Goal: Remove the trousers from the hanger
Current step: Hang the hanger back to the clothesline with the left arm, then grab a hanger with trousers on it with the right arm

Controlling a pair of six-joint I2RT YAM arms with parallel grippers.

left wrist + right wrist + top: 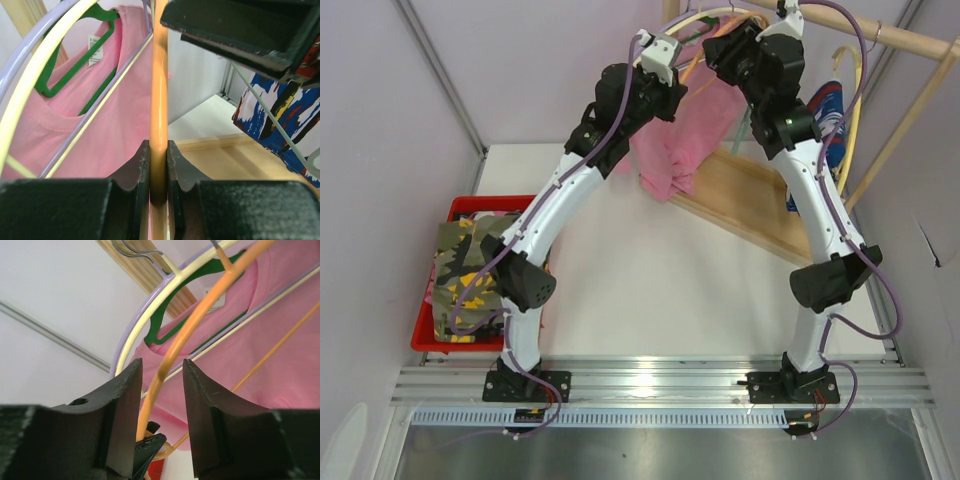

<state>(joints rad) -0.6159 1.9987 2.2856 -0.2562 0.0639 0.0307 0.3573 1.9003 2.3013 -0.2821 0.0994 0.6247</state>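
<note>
Above the pale tabletop [660,300], the left gripper [158,152] clenches the orange hanger [159,75]; the right gripper [161,372] straddles it, released. Blue-print trousers [280,115] hang right of the left gripper. With the empty hanger back on the rail, letting go of it probably comes next.

Pink T-shirt [682,140] on 1 green hanger [70,70], hanging from the wooden rail [910,40] over the counter's [660,290] far edge. Wooden base board [740,205] lies slanted toward the far right corner. 1 red crate [480,206] at the left edge.
</note>
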